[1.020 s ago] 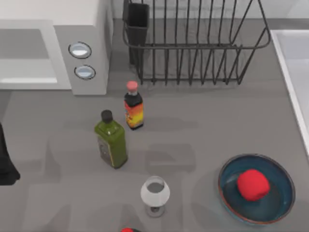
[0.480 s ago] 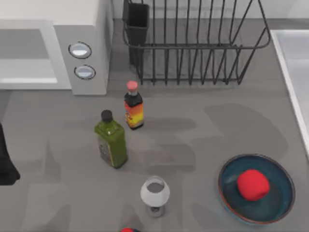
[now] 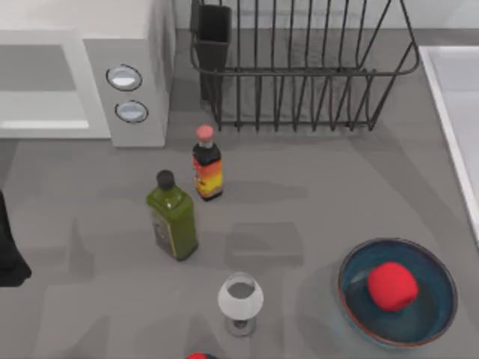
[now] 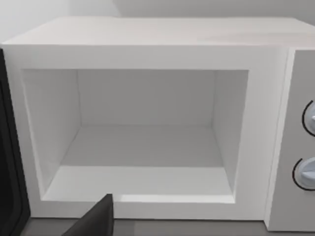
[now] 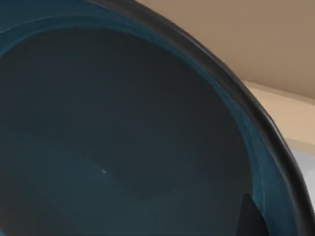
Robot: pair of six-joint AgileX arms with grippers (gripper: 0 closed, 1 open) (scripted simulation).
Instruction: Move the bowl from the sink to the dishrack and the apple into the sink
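A teal-blue bowl (image 5: pixel 123 137) sits very close in the right wrist view, tilted against a tan wall, with my right gripper shut on its rim and one dark finger (image 5: pixel 251 217) showing at the edge. On the table at the front right, a look-alike bowl (image 3: pixel 432 314) holds the red apple (image 3: pixel 391 286). The white sink (image 3: pixel 458 90) runs along the right edge. The black dishrack (image 3: pixel 299 75) stands at the back, its utensil cup (image 3: pixel 213 36) at the left corner. My left arm (image 3: pixel 6 254) is parked at the left edge, with my left gripper (image 4: pixel 96 223) facing the microwave.
An open white microwave (image 3: pixel 75 82) fills the back left. A red-capped sauce bottle (image 3: pixel 206 166), a green bottle (image 3: pixel 174 218) and a wine glass (image 3: pixel 240 301) stand in the middle. A small red thing (image 3: pixel 198 356) peeks in at the front edge.
A faint shadow that lay on the table between the dishrack and the look-alike bowl half a second ago is gone. The things on the table have not moved.
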